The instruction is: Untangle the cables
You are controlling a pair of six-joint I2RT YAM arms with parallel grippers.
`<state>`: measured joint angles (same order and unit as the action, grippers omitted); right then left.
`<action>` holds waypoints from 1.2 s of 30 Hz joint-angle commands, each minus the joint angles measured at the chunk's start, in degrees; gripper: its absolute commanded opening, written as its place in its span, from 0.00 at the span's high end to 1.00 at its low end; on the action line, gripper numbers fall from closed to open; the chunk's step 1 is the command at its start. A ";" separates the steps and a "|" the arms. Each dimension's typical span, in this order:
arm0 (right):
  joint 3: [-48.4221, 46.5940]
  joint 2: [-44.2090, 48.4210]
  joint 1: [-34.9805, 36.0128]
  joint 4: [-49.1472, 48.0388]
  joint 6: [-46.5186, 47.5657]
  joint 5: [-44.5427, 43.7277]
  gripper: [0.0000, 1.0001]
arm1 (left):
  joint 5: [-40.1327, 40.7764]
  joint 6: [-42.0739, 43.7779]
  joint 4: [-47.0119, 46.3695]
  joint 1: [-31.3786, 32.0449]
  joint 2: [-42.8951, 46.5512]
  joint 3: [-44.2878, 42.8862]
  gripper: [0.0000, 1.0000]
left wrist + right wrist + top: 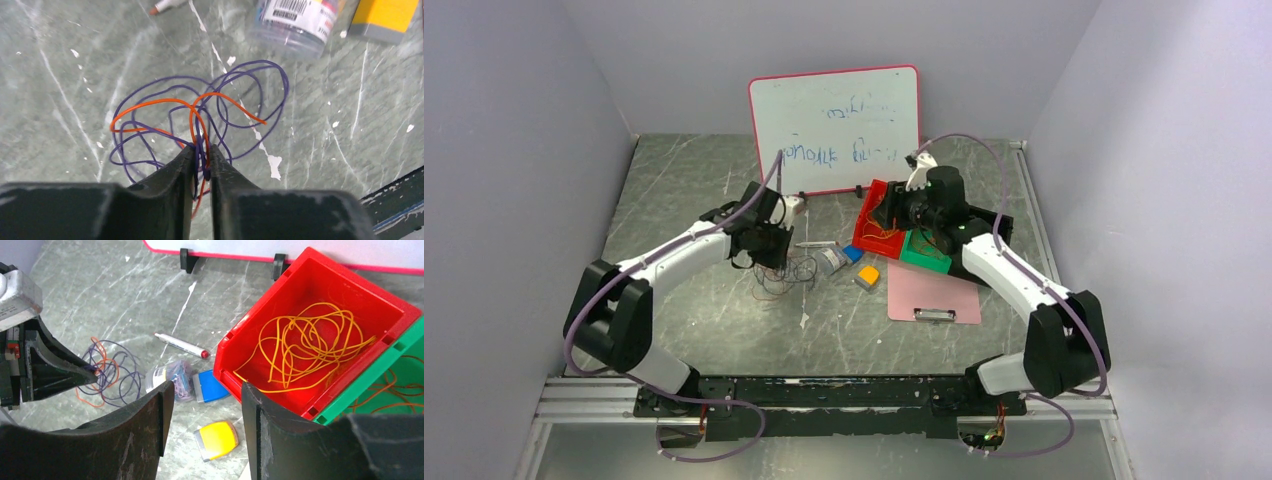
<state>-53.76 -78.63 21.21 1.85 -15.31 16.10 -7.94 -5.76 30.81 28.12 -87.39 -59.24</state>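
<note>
Grey marbled surface: the left hand pinches purple and orange cables; the right hand gapes empty by a red bin of yellow wires.

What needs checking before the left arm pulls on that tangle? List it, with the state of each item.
1. Left jaws shut on the tangle: ok.
2. Single strand pinched: not ok; orange cable and purple cable both run between them.
3. Right jaws open, empty: ok.
4. Tangle apart from the bottle: ok.
5. Yellow cable separate, in the red bin: ok.
6. Loops free of knots: cannot tell.
</note>
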 commanded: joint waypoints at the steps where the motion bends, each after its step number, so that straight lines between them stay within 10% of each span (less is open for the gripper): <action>1: -1.64 -1.38 1.44 -0.65 1.45 0.08 0.44 | -1.86 -1.34 -2.55 0.81 -0.35 1.45 0.71; 8: -1.62 -2.58 3.17 -0.69 2.22 -0.26 0.44 | -0.37 -4.41 -8.72 0.63 7.40 4.45 0.36; 21: -10.97 -13.80 15.44 -1.15 5.13 0.05 0.43 | 8.73 -26.47 -13.62 -2.77 15.61 14.87 0.45; 36: -27.60 -38.07 20.64 1.23 12.39 9.25 0.45 | 10.19 -30.72 -21.55 -4.39 10.40 24.08 0.46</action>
<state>-78.26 -113.32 41.01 1.76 -5.23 22.06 1.34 -35.16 14.35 24.34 -74.83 -36.71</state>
